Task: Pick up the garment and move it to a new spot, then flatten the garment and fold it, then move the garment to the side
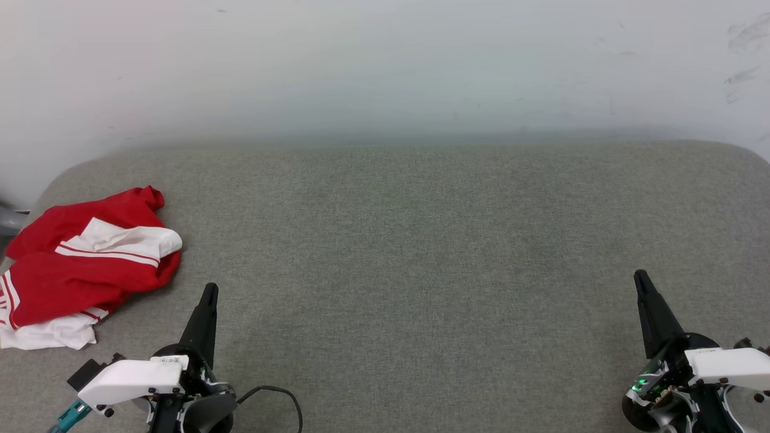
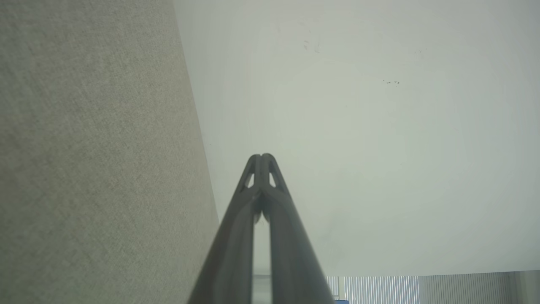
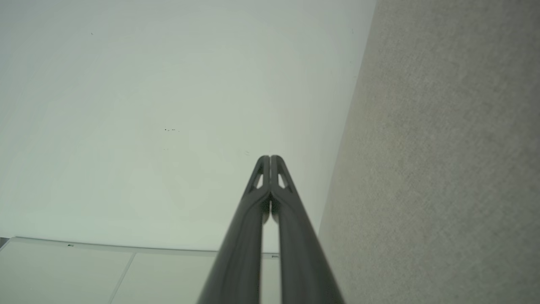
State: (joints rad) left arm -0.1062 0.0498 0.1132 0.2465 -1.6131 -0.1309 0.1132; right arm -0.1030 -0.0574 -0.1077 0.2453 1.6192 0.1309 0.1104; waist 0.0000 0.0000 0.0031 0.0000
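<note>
Head view: crumpled garment [image 1: 78, 282]; wrists: left pincer [image 2: 261, 157], right pincer [image 3: 270, 157] closed.

Crumpled red-and-white fabric garment [image 1: 78, 264] runs off the head view's left edge, its folds burying the neckline. Behind it, a grey rounded object [image 1: 9, 221], cropped by the same edge, cannot be identified. The grey fabric-covered worktop [image 1: 421, 240] spills past both sides; the bottom edge crops the left pincer [image 1: 210, 290] and right pincer [image 1: 639, 275] at their bases.

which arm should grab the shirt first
Left, probably: the left gripper sits just beside the crumpled shirt at the far left, while the right gripper is far across. Both are shut.
</note>
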